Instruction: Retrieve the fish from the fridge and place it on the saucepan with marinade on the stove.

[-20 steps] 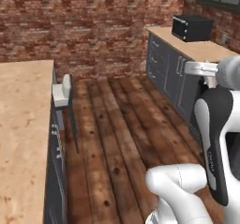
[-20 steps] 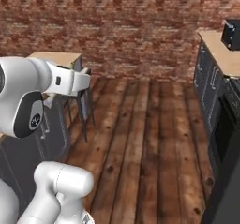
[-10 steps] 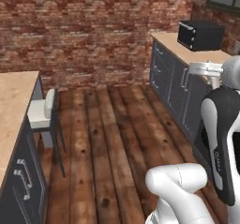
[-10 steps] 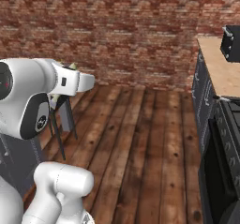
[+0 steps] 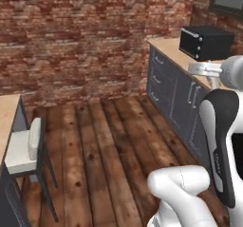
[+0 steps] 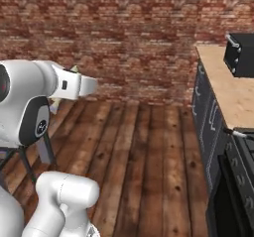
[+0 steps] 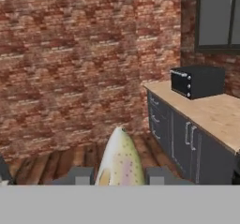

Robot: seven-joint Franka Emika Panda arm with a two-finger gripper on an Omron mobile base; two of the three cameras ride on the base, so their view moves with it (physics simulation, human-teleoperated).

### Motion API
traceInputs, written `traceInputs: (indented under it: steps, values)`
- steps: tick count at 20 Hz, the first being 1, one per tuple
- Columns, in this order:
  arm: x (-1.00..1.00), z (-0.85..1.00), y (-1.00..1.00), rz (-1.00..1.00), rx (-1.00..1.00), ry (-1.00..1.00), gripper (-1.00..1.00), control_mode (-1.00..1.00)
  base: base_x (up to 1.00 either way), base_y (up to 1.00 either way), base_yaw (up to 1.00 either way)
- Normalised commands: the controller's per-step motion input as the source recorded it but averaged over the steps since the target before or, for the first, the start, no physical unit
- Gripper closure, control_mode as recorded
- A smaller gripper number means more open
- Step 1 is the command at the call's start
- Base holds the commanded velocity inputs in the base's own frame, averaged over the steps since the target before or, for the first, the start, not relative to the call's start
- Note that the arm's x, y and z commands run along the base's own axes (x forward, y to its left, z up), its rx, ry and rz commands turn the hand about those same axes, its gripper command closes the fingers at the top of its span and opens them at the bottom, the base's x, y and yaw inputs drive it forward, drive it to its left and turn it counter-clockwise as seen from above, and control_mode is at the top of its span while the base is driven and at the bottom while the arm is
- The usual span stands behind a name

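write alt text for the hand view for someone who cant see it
A speckled silvery fish sticks up between the pincer's two dark fingertips, shut on it. Behind it are a brick wall, a plank floor and, at right, a wooden counter on dark cabinets, carrying a black oven below a window.

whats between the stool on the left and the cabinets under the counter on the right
Bare wooden floor. In the left base view the planks run from the stool to the cabinets with nothing standing on them.
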Motion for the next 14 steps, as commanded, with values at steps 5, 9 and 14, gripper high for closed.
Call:
traceInputs:
  steps: [5, 9, 14]
  values:
    - [0.0, 0.0, 0.0, 0.0, 0.0, 0.0, 1.0, 1.0, 0.99, -0.12, -0.54]
    - [0.0, 0.0, 0.0, 0.0, 0.0, 0.0, 1.0, 1.0, 0.81, -0.14, -0.62]
    - [0.0, 0.0, 0.0, 0.0, 0.0, 0.0, 1.0, 1.0, 0.55, -0.11, -0.69]
